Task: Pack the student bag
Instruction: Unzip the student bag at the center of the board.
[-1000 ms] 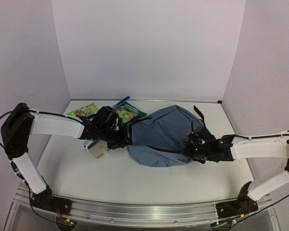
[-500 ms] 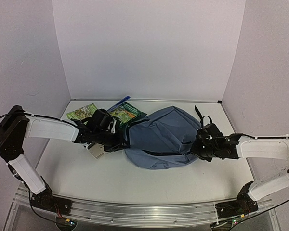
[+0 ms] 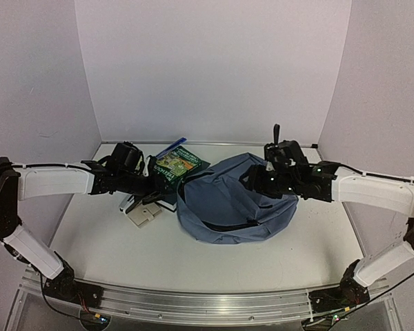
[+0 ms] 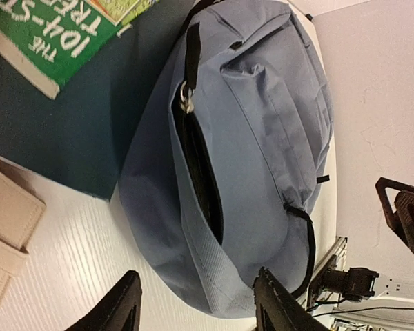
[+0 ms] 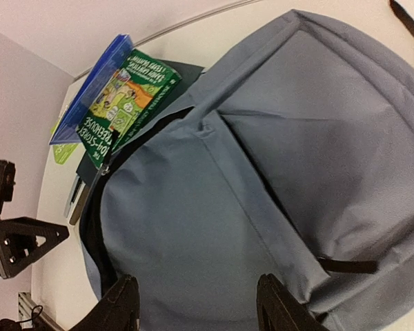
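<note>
The student bag is a plain, soft grey-blue, with a near-black lining showing in its opening and black straps. The book beside it is bright green, with white lettering and a cartoon picture in yellow, green and white. Under it lies a dark teal book. The pouch is plain beige. The table is white and the walls are pale lilac. The arms are white with black joints. The left hand and right hand are black.
</note>
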Controlling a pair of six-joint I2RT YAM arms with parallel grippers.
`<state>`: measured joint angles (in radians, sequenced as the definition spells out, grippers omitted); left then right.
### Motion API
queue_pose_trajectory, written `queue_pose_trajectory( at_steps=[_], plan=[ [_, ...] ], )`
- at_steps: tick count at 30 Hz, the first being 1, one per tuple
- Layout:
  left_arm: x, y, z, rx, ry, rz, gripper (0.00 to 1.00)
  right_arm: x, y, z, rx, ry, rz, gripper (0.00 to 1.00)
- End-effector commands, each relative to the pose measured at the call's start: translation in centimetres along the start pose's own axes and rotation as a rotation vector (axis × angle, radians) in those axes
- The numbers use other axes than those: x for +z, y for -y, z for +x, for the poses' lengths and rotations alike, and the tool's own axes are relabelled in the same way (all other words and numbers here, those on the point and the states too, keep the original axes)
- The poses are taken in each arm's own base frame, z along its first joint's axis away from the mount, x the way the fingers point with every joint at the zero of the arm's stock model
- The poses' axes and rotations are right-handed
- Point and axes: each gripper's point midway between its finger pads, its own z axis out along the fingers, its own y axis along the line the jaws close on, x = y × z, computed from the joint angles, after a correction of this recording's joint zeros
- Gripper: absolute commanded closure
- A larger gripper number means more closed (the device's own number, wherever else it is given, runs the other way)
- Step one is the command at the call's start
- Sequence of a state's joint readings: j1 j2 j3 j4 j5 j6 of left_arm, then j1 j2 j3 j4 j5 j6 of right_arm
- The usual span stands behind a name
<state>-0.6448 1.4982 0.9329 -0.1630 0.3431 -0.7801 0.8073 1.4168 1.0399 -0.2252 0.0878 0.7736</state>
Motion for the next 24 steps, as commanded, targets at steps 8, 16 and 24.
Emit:
queue_pose_trajectory(
  at_steps=[8, 16, 24],
  plan=[
    [2.3, 1.6, -5.1, 0.098, 0.028, -0.009, 0.36, 6.6, -6.6, 0.1, -0.051, -0.064, -0.156, 0.52],
    [4.4, 0.9, -5.7, 0.102, 0.003, -0.032, 0.33, 8.5, -6.6, 1.4, -0.043, -0.106, -0.156, 0.62],
    [6.7, 0.1, -5.3, 0.098, -0.038, -0.022, 0.52, 8.6, -5.9, 1.7, -0.030, -0.106, -0.138, 0.64]
  ],
)
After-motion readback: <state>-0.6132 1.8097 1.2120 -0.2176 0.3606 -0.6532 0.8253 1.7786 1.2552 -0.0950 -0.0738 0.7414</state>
